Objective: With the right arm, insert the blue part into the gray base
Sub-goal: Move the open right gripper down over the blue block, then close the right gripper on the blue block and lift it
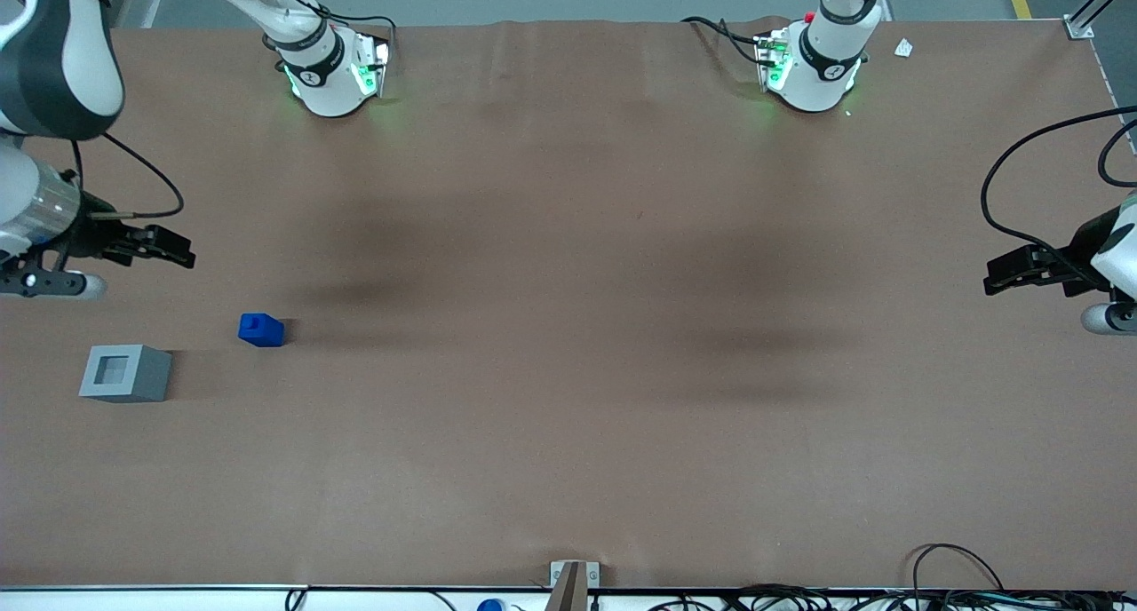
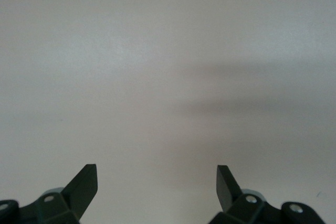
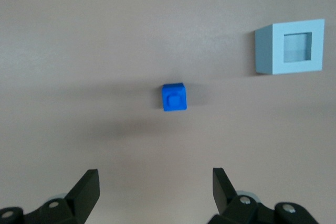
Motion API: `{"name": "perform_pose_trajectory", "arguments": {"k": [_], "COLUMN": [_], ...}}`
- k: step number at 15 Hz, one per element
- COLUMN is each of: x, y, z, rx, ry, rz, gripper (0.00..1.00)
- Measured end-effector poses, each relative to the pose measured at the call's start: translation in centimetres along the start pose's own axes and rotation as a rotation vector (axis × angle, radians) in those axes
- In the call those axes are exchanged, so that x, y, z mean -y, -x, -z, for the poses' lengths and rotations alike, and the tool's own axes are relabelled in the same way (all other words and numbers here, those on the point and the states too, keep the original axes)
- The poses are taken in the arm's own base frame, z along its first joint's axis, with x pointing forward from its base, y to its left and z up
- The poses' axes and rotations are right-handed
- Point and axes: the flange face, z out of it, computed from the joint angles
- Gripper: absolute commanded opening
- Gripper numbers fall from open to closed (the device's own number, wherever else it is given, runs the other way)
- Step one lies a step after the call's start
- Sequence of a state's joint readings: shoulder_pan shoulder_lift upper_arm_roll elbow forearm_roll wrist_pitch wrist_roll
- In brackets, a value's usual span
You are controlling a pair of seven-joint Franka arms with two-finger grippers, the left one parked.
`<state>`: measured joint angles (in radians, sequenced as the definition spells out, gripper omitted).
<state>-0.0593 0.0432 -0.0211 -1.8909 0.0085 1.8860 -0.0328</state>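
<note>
Gray base [image 1: 125,373] sits nearest the front camera, toward the working arm's end of the table, its square recess facing up, which suits a straight downward insertion. Just beside it and a little farther from the camera, apart from it, lies the blue part [image 1: 261,329], its stub uppermost as the right wrist view shows [image 3: 174,97]. Farther still, the right arm's gripper [image 1: 169,246] hangs above bare table, jaws spread wide and holding nothing, likely readied to straddle the blue block before any descent; nothing is grasped yet
</note>
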Motion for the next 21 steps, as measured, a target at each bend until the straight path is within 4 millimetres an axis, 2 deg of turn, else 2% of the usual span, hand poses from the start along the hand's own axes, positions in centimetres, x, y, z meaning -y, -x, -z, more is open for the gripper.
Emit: {"name": "perform_pose_trajectory", "arguments": {"k": [3, 6, 10, 15, 21], "x": [-1.2, -1.6, -1.9, -1.9, -2.1], "y": [-0.3, -1.1, -2.6, -3.2, -3.6], "z": [-4.9, -10.1, -15.0, -18.6, -21.9], "rx": [-0.037, -0.056, -0.070, -0.052, -0.047], "ry": [0.006, 0.010, 0.015, 0.015, 0.017], "rz": [0.014, 0.041, 0.067, 0.073, 0.108], "gripper": [0.84, 0.84, 0.83, 0.78, 0.76]}}
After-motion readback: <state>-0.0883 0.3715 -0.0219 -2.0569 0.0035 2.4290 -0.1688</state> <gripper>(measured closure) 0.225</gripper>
